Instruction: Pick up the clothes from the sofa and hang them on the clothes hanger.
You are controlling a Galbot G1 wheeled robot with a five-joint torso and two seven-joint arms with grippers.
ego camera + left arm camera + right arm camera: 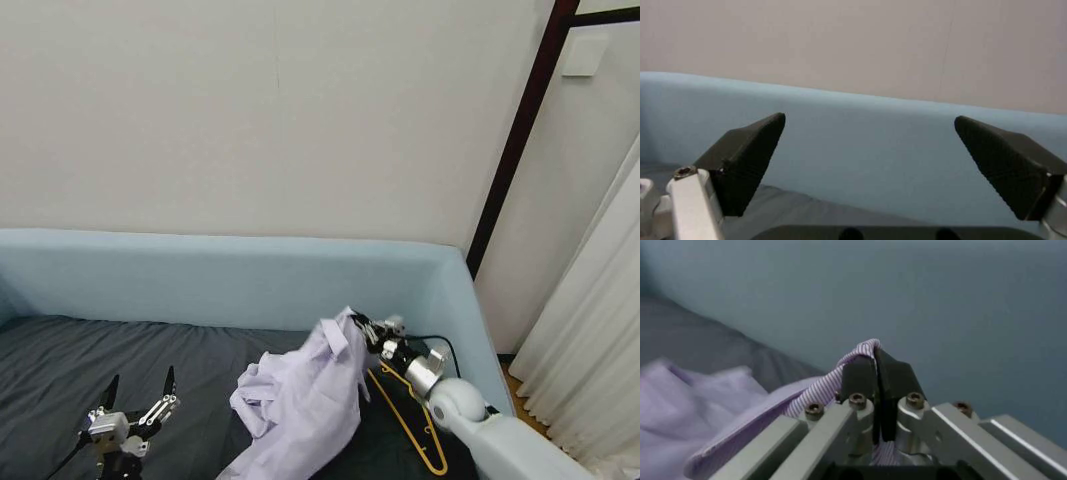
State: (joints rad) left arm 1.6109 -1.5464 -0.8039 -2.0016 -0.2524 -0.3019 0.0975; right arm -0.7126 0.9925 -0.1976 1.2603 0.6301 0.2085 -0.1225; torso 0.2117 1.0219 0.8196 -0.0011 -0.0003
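A pale lilac striped shirt (300, 400) lies bunched on the dark seat of the sofa (230, 280), one corner pulled up. My right gripper (358, 328) is shut on that raised corner near the sofa's right end. In the right wrist view the fingers (857, 376) pinch a fold of the striped shirt (740, 435) between them. A yellow clothes hanger (415, 425) rests on the seat just under my right arm, partly covered by the shirt. My left gripper (140, 395) hovers low over the seat at the left, open, its pads (750, 160) wide apart and holding nothing.
The sofa's light blue backrest (867, 145) runs across behind both grippers. A dark door frame (515, 140) and white curtains (600, 330) stand to the right of the sofa. The dark seat cushion (60, 360) stretches out to the left.
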